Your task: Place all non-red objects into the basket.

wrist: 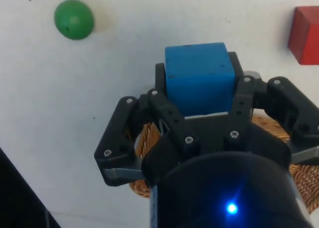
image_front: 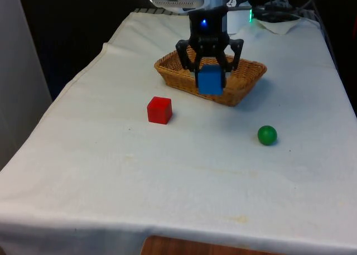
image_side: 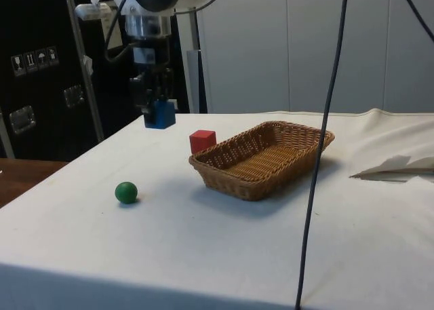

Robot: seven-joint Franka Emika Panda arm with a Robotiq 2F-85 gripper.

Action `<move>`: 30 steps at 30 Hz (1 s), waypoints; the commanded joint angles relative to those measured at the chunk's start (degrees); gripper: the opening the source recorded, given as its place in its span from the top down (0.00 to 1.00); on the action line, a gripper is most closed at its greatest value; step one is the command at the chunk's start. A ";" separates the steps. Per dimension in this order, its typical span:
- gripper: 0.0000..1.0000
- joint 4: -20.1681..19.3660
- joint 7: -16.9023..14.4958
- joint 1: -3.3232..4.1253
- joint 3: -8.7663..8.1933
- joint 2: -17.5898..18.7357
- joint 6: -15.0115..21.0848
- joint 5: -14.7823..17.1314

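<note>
We see the basket [image_front: 240, 90] on the worktop [image_front: 111, 171] at the far end. Hand [image_front: 211, 71] holds a cube [image_front: 211, 80] in the air by the basket's near rim. A second cube [image_front: 159, 110] sits before the basket toward the front view's left, the ball [image_front: 267, 135] nearer, toward its right.

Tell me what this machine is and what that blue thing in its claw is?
It is a robot arm, and its black claw is called a gripper. These are three photos of one moment: one from across the table, one from the table's side, one from a camera on the arm's wrist. The gripper is pinching a blue block and holding it up in the air, close to a woven basket. On the white cloth lie a red block and a green ball. The robot's job is to put everything that is not red into the basket, so the blue block probably goes in next.
</note>
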 commanded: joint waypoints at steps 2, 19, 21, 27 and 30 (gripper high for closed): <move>0.95 -0.63 -0.52 -0.11 0.06 -0.52 0.34 0.17; 0.95 -8.71 -1.83 0.00 -0.74 -8.02 1.78 -0.23; 0.95 -9.74 -2.06 0.00 -0.86 -9.00 2.01 -0.23; 0.95 -13.06 -2.92 0.00 -1.26 -12.03 2.64 -0.17; 0.95 -14.73 -3.44 -0.06 -1.55 -13.58 2.81 -0.11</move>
